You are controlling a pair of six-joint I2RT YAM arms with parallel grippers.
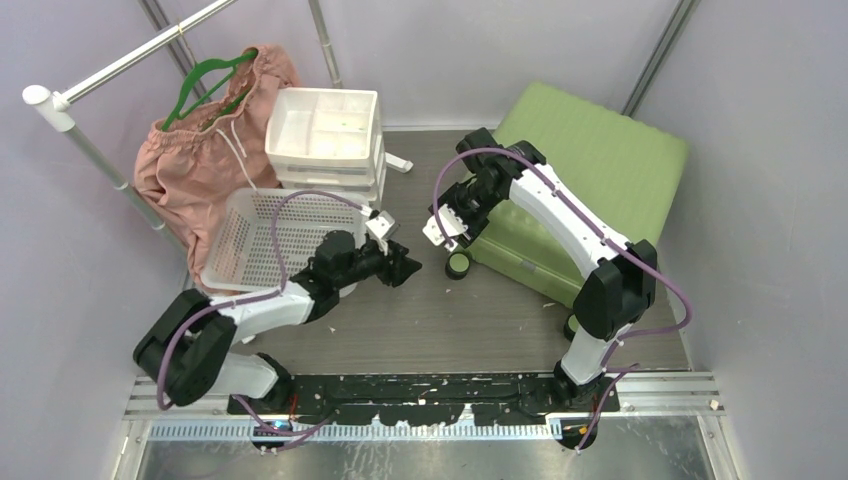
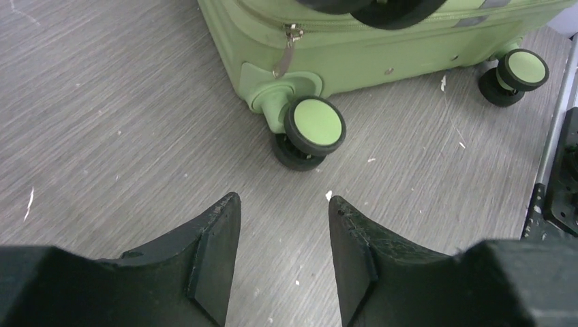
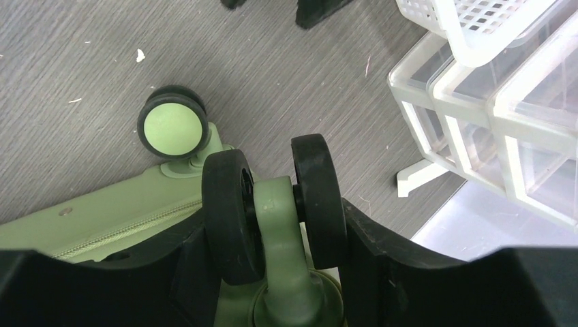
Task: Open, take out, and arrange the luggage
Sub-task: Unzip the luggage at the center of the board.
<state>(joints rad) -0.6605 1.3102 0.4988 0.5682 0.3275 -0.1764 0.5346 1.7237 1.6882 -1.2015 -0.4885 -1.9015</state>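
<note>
Far left, a pink cloth bag (image 1: 195,165) hangs by the rail, then comes a white basket (image 1: 245,235) and a stacked drawer unit (image 1: 325,140). The left hand (image 2: 283,208) hovers low over the grey surface (image 2: 102,122), fingers parted with nothing between them, facing a corner wheel (image 2: 315,126). The right hand (image 3: 272,204) is clamped around a twin wheel (image 3: 235,211) of the luggage (image 1: 590,160), which sits zipped up at the right rear.
</note>
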